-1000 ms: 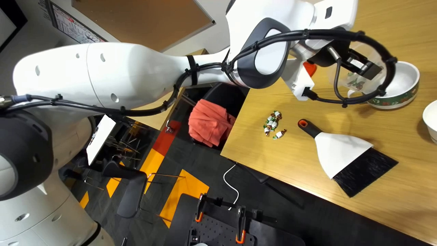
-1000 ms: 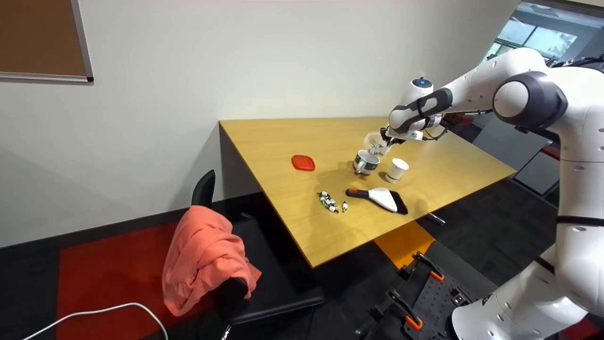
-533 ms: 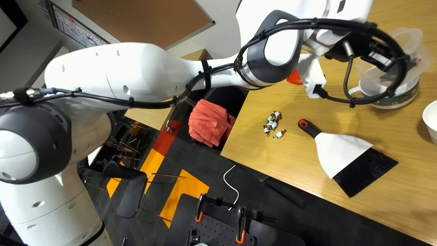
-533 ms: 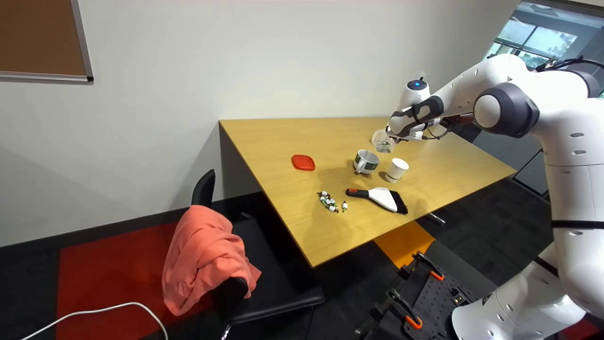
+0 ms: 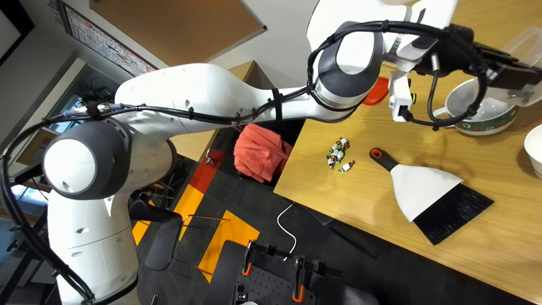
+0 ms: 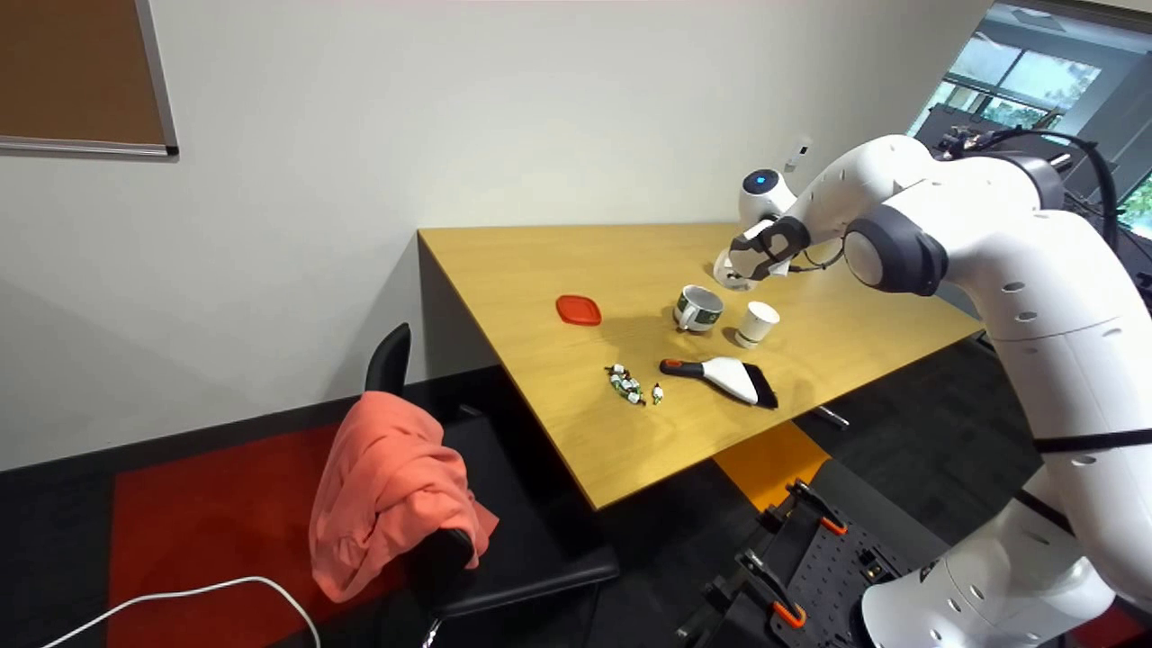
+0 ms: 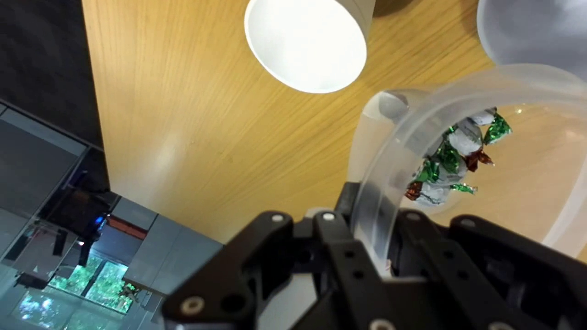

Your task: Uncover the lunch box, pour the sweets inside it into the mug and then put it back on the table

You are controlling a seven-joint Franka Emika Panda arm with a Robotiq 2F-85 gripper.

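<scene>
The clear lunch box (image 7: pixel 527 80) is uncovered and in the air. My gripper (image 7: pixel 372 217) is shut on its side wall. Several wrapped sweets (image 7: pixel 458 146) lie inside, gathered toward the gripper side. In an exterior view the box (image 5: pixel 525 44) is partly behind the gripper (image 5: pixel 518 76) and looks tilted. In an exterior view the arm hides part of the box (image 6: pixel 727 273). The green-and-white mug (image 5: pixel 487 123) stands upright beside and below the box. It also shows in an exterior view (image 6: pixel 706 310) and at the wrist view's upper right (image 7: pixel 536 32). The red lid (image 6: pixel 578 310) lies flat on the table.
A white cup (image 6: pixel 758 322) stands next to the mug and shows large in the wrist view (image 7: pixel 307 46). A white dustpan with a black brush (image 5: pixel 423 186) lies in front. Several loose sweets (image 5: pixel 337 153) lie near the table corner.
The gripper has carried the box from over the mug to its far side, rightward in an exterior view, and changed its tilt. The arm's elbow has swung. The objects on the table have not moved.
</scene>
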